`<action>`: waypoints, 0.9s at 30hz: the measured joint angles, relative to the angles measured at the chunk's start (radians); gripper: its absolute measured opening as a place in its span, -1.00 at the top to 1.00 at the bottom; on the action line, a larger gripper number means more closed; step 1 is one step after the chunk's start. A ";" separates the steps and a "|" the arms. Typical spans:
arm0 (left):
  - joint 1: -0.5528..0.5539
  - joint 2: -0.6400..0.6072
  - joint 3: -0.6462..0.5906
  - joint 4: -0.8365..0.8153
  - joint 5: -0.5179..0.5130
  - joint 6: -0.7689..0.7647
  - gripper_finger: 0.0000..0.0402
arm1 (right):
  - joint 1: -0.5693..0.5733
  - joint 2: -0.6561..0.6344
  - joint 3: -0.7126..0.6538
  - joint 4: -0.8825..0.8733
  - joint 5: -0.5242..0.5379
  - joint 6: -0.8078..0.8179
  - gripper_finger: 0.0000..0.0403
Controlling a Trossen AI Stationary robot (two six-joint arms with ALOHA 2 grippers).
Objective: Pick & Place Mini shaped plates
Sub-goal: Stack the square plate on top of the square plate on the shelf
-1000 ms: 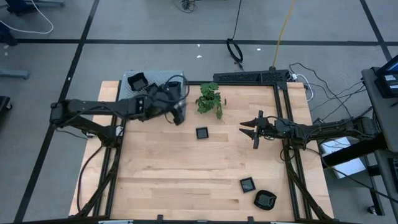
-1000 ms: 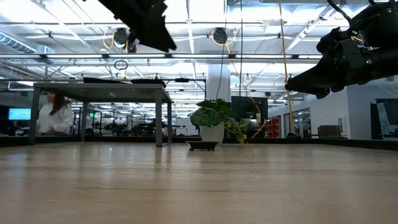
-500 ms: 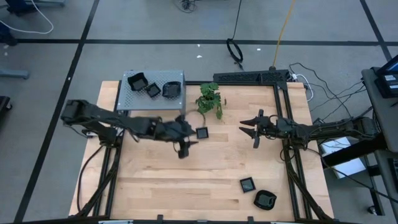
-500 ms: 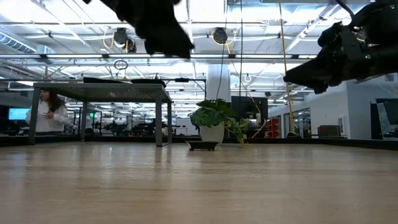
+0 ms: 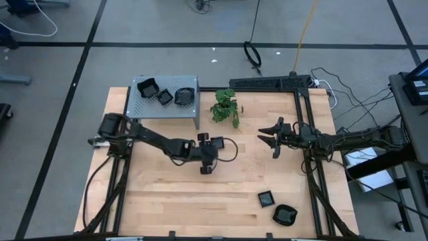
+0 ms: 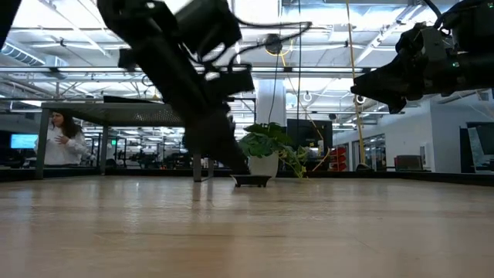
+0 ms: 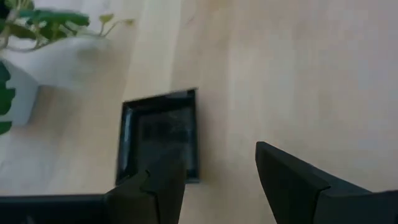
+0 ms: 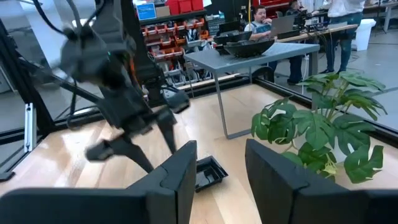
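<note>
Just beside the square plate (image 7: 160,138), the potted plant (image 5: 226,106), apparently untouched.

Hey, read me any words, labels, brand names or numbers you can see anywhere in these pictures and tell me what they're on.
None can be read.
Blue sign on the far shelving in the right wrist view: too blurred to read.
Square plate, plant, grey box and both arms: no markings visible.

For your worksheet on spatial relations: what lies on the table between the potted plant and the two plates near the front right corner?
Only bare wood lies between the plant and the two plates, as the high view shows.
</note>
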 joint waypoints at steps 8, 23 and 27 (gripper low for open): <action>0.045 0.081 0.000 0.095 -0.045 0.039 0.02 | 0.000 0.000 0.000 0.000 0.000 0.000 0.37; 0.052 0.098 0.002 0.112 0.003 0.003 0.95 | 0.000 0.000 0.000 -0.002 0.000 0.000 0.37; 0.031 0.092 0.000 0.109 -0.022 0.045 0.87 | 0.000 0.000 0.000 -0.002 0.000 -0.001 0.37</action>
